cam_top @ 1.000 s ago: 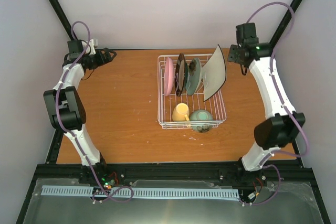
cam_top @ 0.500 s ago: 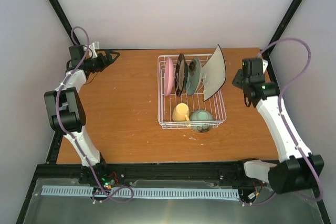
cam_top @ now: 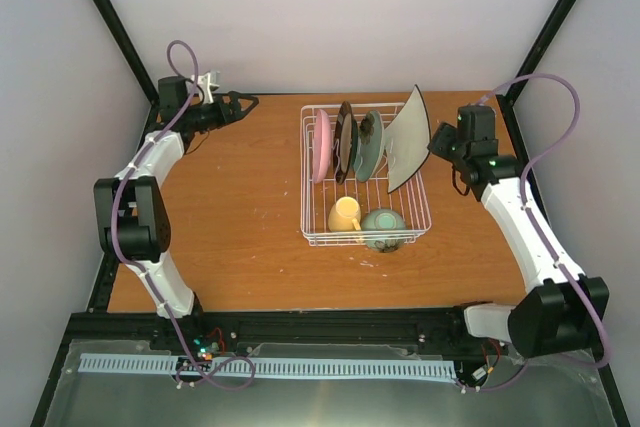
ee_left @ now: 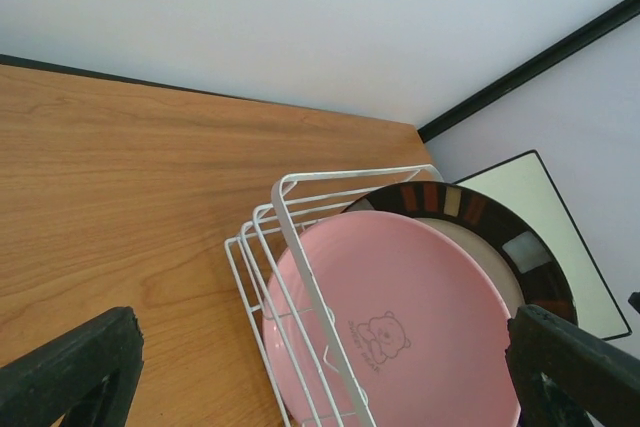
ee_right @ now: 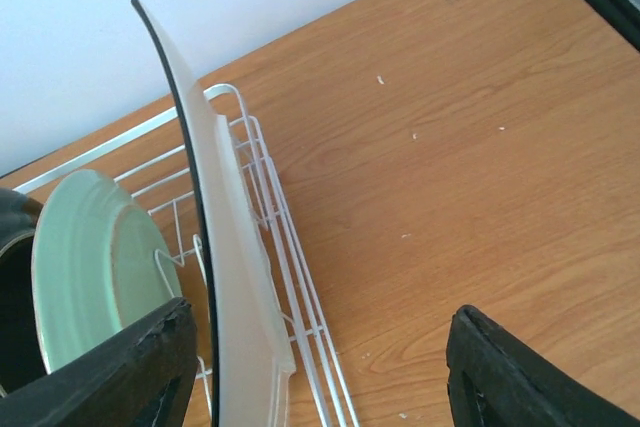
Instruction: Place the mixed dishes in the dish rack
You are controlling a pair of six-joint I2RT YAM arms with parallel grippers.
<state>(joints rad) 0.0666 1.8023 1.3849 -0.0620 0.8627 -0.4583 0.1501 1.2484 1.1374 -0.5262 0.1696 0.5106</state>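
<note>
The white wire dish rack [cam_top: 304,179] holds all the dishes. The pink plate [cam_top: 322,145], dark brown plate [cam_top: 344,140], teal plate [cam_top: 369,144] and cream square plate [cam_top: 408,139] stand on edge in the back. The yellow mug [cam_top: 345,214] and pale green bowl [cam_top: 384,228] sit in the front. My left gripper [cam_top: 238,105] is open and empty, left of the rack, facing the pink plate [ee_left: 400,297]. My right gripper [cam_top: 437,142] is open and empty, just right of the cream plate [ee_right: 235,277], whose edge shows between its fingers [ee_right: 110,367].
The rack's corner wire [ee_left: 300,247] and the dark brown plate [ee_left: 470,212] show in the left wrist view. The teal plate [ee_right: 90,257] and rack side rails [ee_right: 300,277] show in the right wrist view. Black frame posts stand at the back corners.
My left gripper has moved right along the back edge toward the rack. My right arm has moved a little toward the front at the rack's right side.
</note>
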